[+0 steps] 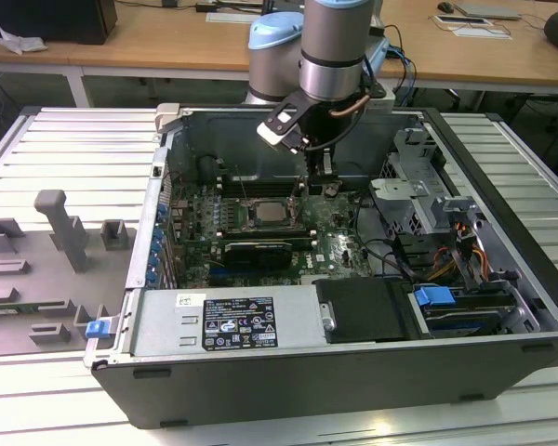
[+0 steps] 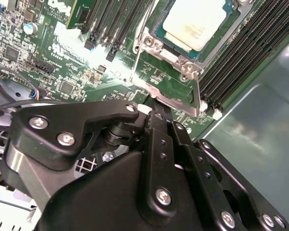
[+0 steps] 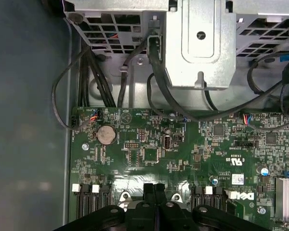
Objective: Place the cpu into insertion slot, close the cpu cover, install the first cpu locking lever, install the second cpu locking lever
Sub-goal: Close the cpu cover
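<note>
The cpu (image 2: 195,21), a pale square chip, lies flat in the insertion slot (image 1: 265,216) on the green motherboard. The cpu cover (image 2: 169,54), a silvery metal frame, lies around the chip. A thin metal locking lever (image 2: 198,91) stands up at the socket's edge. In both wrist views my gripper (image 2: 156,113) is shut, its black fingertips (image 3: 148,188) pressed together with nothing seen between them. It hangs just off the socket's lever side, close to the metal edge. In the exterior view the gripper (image 1: 325,184) hovers to the exterior view's right of the chip.
Long black memory slots (image 2: 250,53) flank the socket. A metal drive cage (image 3: 200,43) and black cables (image 3: 154,82) lie beyond the board. The power supply (image 1: 223,321) fills the case front. Grey fixtures (image 1: 60,228) stand outside the case at the exterior view's left.
</note>
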`<control>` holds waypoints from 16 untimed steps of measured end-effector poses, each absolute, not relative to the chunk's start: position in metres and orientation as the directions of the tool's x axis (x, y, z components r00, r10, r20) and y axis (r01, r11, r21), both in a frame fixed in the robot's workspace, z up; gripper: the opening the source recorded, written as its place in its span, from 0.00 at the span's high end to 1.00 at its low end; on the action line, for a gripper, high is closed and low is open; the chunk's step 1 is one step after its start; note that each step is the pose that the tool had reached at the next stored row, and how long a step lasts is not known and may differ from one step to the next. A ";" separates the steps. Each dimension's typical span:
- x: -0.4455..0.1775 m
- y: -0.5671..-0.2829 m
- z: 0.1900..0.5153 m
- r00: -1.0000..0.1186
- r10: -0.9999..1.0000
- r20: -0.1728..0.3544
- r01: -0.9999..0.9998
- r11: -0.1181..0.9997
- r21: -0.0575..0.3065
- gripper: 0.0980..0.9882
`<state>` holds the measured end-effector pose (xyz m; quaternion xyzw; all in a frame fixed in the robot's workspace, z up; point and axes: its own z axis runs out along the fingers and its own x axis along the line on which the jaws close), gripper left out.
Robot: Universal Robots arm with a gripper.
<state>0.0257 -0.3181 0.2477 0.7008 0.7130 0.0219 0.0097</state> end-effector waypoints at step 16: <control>0.002 -0.318 0.247 -0.018 1.000 0.017 0.999 0.017 0.045 0.99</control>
